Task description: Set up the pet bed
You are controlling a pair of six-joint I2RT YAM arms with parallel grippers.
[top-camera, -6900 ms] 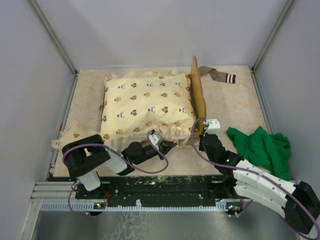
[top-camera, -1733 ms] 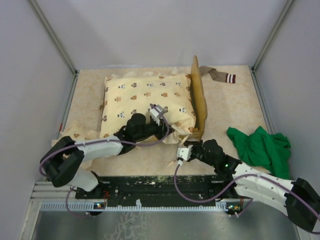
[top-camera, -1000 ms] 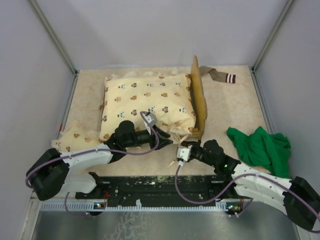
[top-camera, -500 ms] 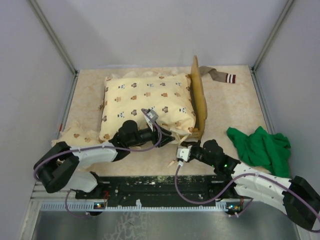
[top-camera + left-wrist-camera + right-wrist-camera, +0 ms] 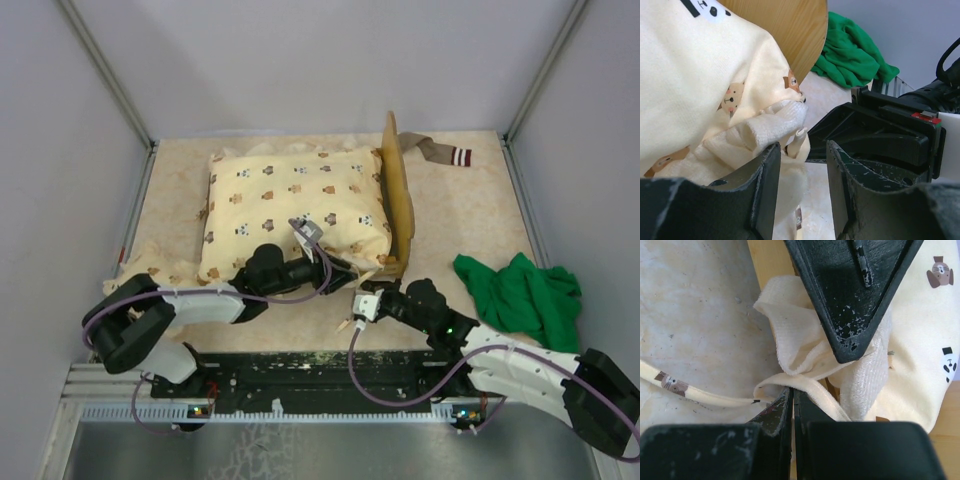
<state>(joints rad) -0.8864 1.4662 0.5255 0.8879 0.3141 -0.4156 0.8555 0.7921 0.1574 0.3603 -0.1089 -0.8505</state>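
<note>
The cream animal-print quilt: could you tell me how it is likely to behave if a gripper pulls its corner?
Probably floppy: the quilt bunches in soft folds where the right gripper pinches its edge. It would likely stretch and trail, not move whole. It may snag on the pet bed beneath.

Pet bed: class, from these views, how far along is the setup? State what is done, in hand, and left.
Done: the cream quilt already lies on the pet bed, against its headboard. In hand: the right gripper is shut on the quilt's near hem; the left gripper is open at the bunched corner. Left: that corner looks untucked, spilling past the frame.
</note>
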